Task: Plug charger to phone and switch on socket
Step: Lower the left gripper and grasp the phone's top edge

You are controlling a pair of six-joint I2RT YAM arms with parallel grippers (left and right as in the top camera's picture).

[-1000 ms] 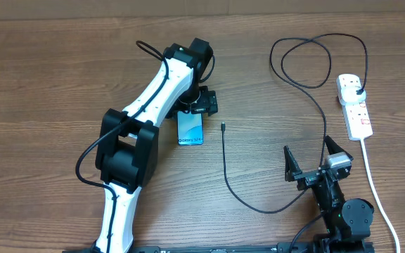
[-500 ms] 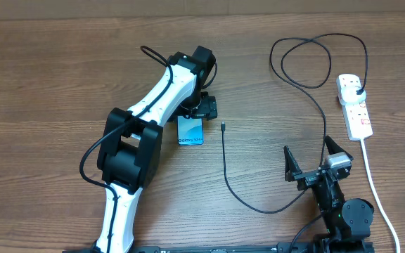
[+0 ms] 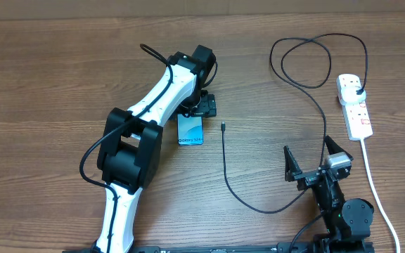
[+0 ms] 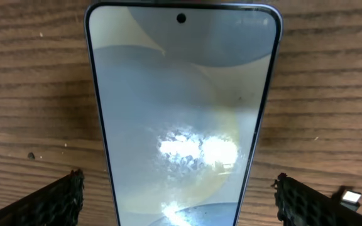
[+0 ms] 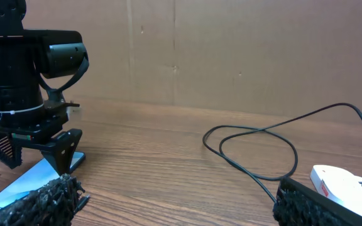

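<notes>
The phone (image 3: 190,131) lies flat on the wooden table, its light-blue screen up. My left gripper (image 3: 200,107) hovers over the phone's far end, open, one finger on each side of the phone (image 4: 182,113). The charger (image 3: 225,169) is a thin black cable; its connector tip (image 3: 223,127) lies just right of the phone, and its black plug sits in the socket (image 3: 354,105) at the far right. The tip also shows in the left wrist view (image 4: 352,197). My right gripper (image 3: 309,160) is open and empty near the front edge, over the cable. In the right wrist view the cable loop (image 5: 256,147) lies ahead.
The socket's thick white lead (image 3: 371,179) runs down the right side toward the front edge, close to my right arm's base. The charger cable makes a loop (image 3: 315,60) at the back right. A cardboard wall (image 5: 231,50) stands behind the table.
My left gripper has shifted slightly down over the phone's far end during the last second. The right arm, phone and cable have not moved.
</notes>
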